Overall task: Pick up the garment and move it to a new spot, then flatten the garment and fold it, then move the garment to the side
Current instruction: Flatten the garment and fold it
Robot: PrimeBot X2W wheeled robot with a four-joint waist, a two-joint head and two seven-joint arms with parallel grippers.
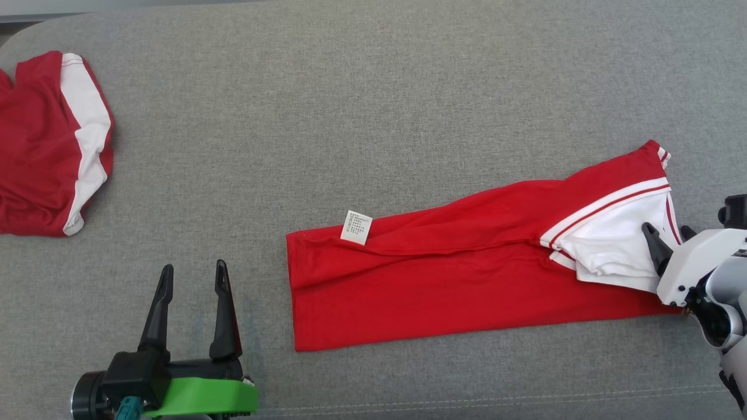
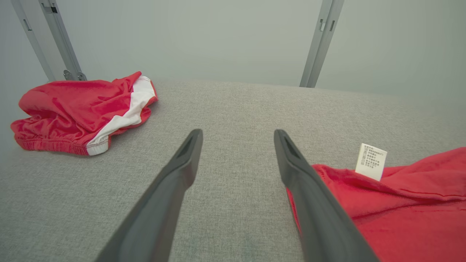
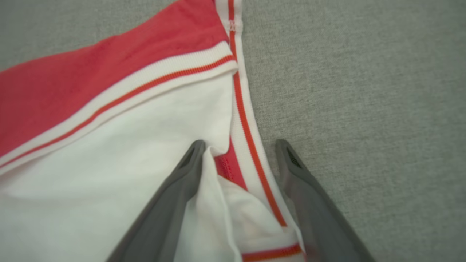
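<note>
The garment [image 1: 443, 280] is a red top with white, red-striped trim, lying as a long folded strip across the grey padded surface [image 1: 373, 87]. A white care label [image 1: 356, 227] sticks up near its left end. My left gripper [image 1: 194, 266] stands open just left of that end, with nothing between its fingers. In the left wrist view the left gripper [image 2: 238, 133] has the garment [image 2: 407, 211] beside its right finger. My right gripper [image 1: 667, 230] is open at the garment's right end. Seen from the right wrist, the right gripper [image 3: 240, 143] straddles the white striped edge of the garment [image 3: 91, 91].
A second red and white garment [image 1: 35, 146] lies bunched at the far left, and the left wrist view shows this bunched garment [image 2: 72, 105] too. Two metal posts [image 2: 320, 43] rise behind the surface. A stitched seam [image 1: 467, 402] runs along the near edge.
</note>
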